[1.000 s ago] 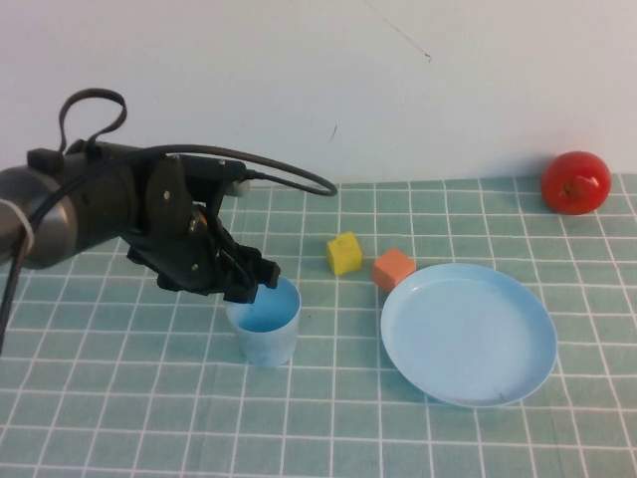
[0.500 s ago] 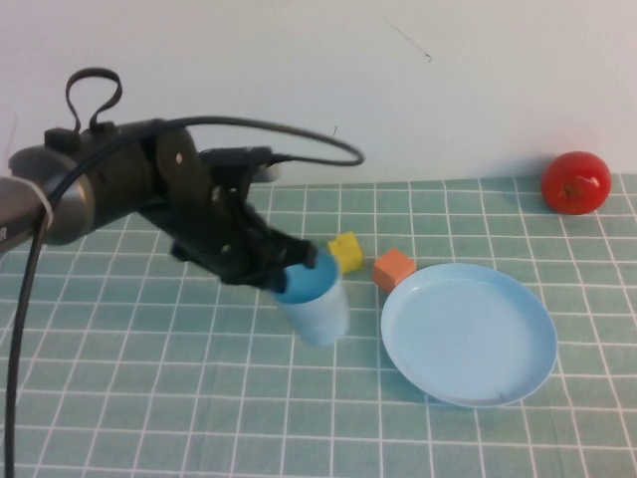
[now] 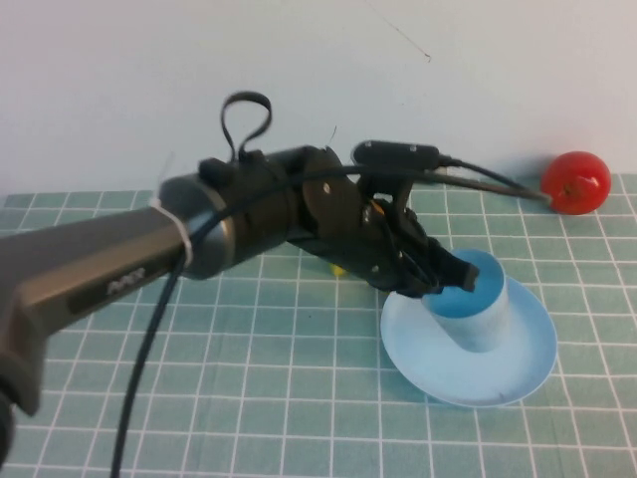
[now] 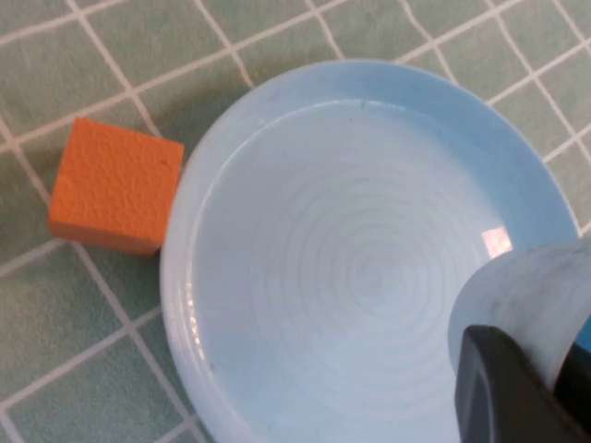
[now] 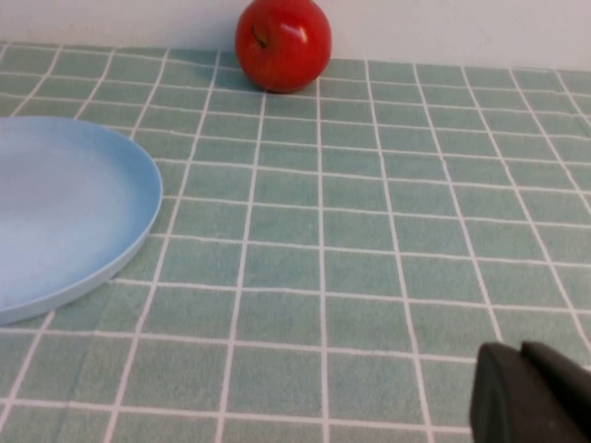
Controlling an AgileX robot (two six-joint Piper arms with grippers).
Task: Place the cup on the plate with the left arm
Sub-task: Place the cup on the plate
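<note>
The light blue cup is held tilted over the middle of the light blue plate. My left gripper is shut on the cup's near-left rim, one finger inside and one outside. I cannot tell whether the cup's base touches the plate. In the left wrist view the cup is pinched by my left gripper above the plate. My right gripper is out of the high view; its own camera shows its fingers together, empty, low over the mat to the right of the plate.
A red apple sits at the far right by the wall, also in the right wrist view. An orange cube touches the plate's left rim. A yellow cube is mostly hidden behind my left arm. A green checked mat covers the table.
My left gripper lifted the cup off the mat and carried it right, past the cubes, to over the plate's middle. The orange cube is now hidden behind the arm.
</note>
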